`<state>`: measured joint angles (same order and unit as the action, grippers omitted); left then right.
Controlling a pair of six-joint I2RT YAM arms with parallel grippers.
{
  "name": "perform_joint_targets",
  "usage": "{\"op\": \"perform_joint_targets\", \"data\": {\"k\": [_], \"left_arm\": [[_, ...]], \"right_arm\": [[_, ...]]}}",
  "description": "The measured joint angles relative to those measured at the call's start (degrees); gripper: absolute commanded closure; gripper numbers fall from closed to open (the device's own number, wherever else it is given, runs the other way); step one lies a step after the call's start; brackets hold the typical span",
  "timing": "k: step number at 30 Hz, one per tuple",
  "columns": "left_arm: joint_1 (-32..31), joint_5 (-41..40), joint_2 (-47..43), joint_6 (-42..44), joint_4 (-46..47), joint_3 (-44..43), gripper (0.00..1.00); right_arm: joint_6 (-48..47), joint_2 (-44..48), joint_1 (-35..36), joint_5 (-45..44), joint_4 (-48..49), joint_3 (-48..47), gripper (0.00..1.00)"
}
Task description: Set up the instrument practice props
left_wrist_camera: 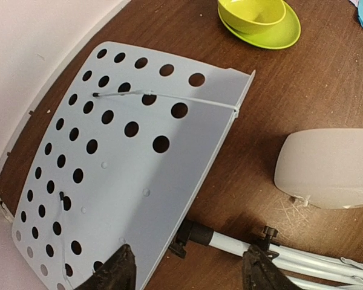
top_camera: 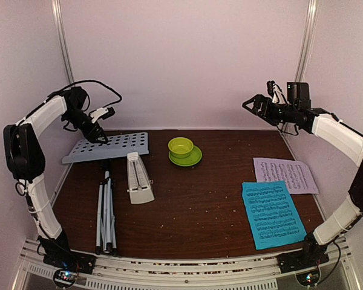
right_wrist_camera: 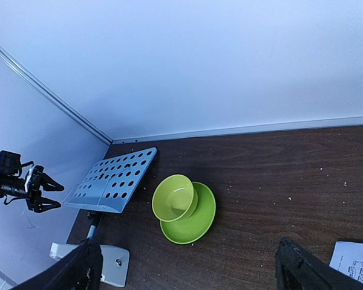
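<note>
Music stand (left_wrist_camera: 127,175) lay flat beneath the left end effector (left_wrist_camera: 189,252), jaws apart and empty, so a square bite across its near edge looked wisest.

The top external view looks down from behind over the whole table (top_camera: 199,205); the left wrist sits close above the perforated music stand (left_wrist_camera: 127,157) — the right wrist, farther off, shares it and the lime-green bowl (right_wrist_camera: 174,196).

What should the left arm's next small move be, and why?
Probably lower the left end effector and close on the perforated plate of the music stand: its fingers are open with the plate's edge in view between them, and the stand lies flat on the table, tripod legs folded.
</note>
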<state>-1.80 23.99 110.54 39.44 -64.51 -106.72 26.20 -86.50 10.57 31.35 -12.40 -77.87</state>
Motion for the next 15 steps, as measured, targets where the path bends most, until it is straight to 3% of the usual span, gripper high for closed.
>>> {"op": "perform_joint_targets", "data": {"k": [5,15], "left_arm": [[0.5,-0.5,1.9,1.2,-0.4,-0.2,0.27],[2.6,-0.9,9.4,2.5,-0.7,-0.2,0.31]], "right_arm": [[0.8,0.0,0.0,0.5,0.7,0.0,0.00],[1.5,-0.9,0.0,1.7,1.5,0.0,0.00]]}}
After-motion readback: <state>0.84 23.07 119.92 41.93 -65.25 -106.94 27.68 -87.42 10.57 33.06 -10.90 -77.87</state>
